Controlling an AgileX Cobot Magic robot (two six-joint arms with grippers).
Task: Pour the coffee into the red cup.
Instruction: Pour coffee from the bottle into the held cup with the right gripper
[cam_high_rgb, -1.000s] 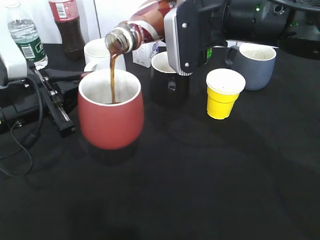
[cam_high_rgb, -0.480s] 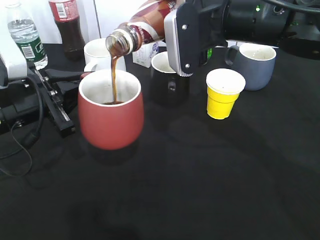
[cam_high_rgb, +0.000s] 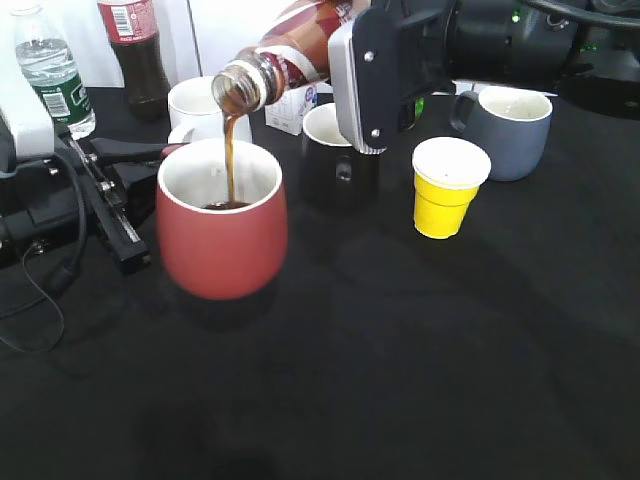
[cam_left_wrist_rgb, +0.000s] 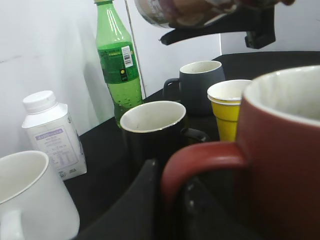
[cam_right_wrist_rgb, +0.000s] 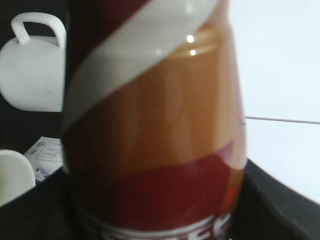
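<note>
Red cup (cam_high_rgb: 221, 236): matte, bulbous, white inside.
Coffee bottle (cam_high_rgb: 275, 62): clear, swirled label, clamped by right tool (cam_high_rgb: 350, 70).
Left tool (cam_left_wrist_rgb: 165, 210): gripping red cup's handle.

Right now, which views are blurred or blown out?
Right wrist view: coffee bottle fills the frame, soft-focus, highlights on its label. Left wrist view: red cup handle close and blurry, wall overexposed. Exterior view: sharp, background top edge washed out.

White wall (cam_left_wrist_rgb: 45, 45) behind black table (cam_high_rgb: 400, 380)
</note>
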